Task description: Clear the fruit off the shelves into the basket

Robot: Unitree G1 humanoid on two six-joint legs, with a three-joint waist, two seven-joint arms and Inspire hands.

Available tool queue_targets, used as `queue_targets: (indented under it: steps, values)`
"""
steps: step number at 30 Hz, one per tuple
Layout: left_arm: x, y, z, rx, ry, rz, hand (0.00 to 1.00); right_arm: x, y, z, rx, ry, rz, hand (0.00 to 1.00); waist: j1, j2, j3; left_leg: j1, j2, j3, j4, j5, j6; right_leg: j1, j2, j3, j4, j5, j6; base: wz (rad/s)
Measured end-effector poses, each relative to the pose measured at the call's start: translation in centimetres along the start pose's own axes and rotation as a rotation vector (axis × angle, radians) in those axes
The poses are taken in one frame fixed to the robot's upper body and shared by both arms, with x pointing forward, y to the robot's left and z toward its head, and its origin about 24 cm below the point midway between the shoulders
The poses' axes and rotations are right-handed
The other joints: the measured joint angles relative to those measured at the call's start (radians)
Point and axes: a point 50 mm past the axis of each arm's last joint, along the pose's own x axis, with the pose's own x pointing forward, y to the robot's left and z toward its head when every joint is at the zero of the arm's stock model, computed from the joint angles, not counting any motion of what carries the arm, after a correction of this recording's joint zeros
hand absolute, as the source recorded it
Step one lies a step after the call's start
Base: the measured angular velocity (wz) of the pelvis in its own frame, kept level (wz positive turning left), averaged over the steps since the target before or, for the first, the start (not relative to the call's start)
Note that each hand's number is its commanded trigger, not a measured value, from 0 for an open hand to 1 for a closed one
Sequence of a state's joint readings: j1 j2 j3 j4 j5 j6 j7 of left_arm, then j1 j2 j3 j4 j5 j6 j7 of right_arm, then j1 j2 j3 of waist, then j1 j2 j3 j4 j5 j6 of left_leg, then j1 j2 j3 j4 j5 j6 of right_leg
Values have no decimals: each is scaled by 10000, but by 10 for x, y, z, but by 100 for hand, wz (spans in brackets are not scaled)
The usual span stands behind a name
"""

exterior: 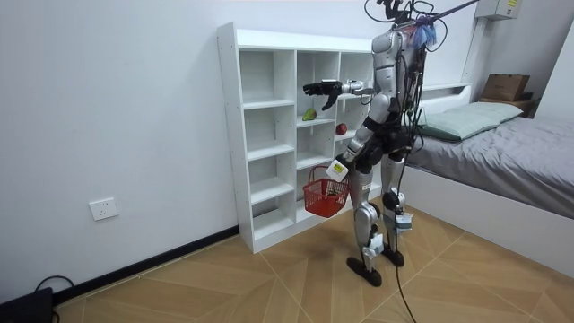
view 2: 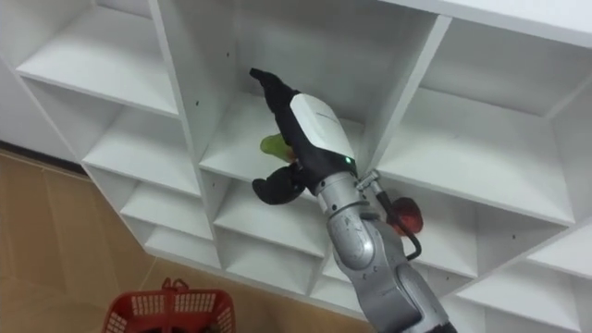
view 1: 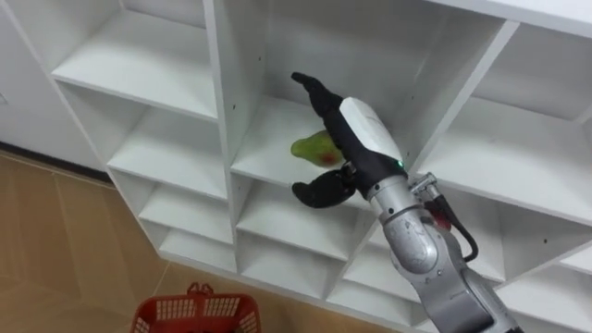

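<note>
A green fruit with a red patch [view 1: 313, 148] lies on a shelf in the middle column of the white closet [view 1: 222, 111]. My right hand [view 1: 365, 129] reaches into that compartment, open, with straight fingers over the fruit and the thumb spread below it, not closed round it. A red fruit [view 2: 404, 215] sits one compartment to the right and lower, partly behind my forearm. A red basket [view 1: 194, 314] hangs low at my left side. In the room view my left hand [exterior: 338, 170] holds its handle.
The other closet compartments [view 1: 139, 55] stand bare. I stand on a wooden floor [exterior: 269, 278] facing the closet. A bed [exterior: 502, 152] with a cardboard box [exterior: 505, 86] behind it lies at the room view's right.
</note>
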State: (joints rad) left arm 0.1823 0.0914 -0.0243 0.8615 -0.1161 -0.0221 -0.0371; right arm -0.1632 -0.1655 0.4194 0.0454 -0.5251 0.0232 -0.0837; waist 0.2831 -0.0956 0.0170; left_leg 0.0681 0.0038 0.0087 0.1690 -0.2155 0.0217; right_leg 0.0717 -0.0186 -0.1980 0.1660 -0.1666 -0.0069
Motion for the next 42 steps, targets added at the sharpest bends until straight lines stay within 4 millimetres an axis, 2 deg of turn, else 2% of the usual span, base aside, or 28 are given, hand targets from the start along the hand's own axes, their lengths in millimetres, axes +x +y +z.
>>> queue_targets:
  steps: [7,9,11,15,20,31,42]
  values:
    - [0,1,0,0,-8,-96,100,8,0,-6,-171,211,123,0,2,-23,25,-23,-5,-98,14,20,-9,37,-7,-116,-1,0,0,5]
    - [-1,1,1,9,-77,-97,100,10,-2,-6,-168,203,80,0,3,-88,79,-34,-11,-123,14,44,-20,43,-12,-191,0,0,0,4]
    - [-1,2,2,25,-106,-82,100,12,-3,-5,-212,163,45,0,13,-119,101,-40,-12,-132,16,51,-24,43,-10,-230,1,0,0,0]
    - [-1,3,2,43,-115,-89,100,18,-5,-7,-350,251,-30,0,32,-131,93,-42,-8,-141,25,53,-27,49,-9,-250,4,0,0,0]
    - [-2,4,2,36,-83,-72,100,17,-2,-15,-382,638,28,0,22,-143,84,-19,-15,-227,14,52,-27,135,-6,-290,-1,0,1,5]
    - [-6,7,-2,-140,-135,64,100,17,-4,-17,-520,759,-10,0,3,-209,36,48,-19,-276,25,56,-27,169,-9,-268,-12,-1,1,1]
    - [-7,6,-1,-244,-151,-19,100,16,-4,-25,-975,1121,135,0,-15,-188,28,64,-96,-413,140,62,-31,443,-38,-272,-152,-2,1,3]
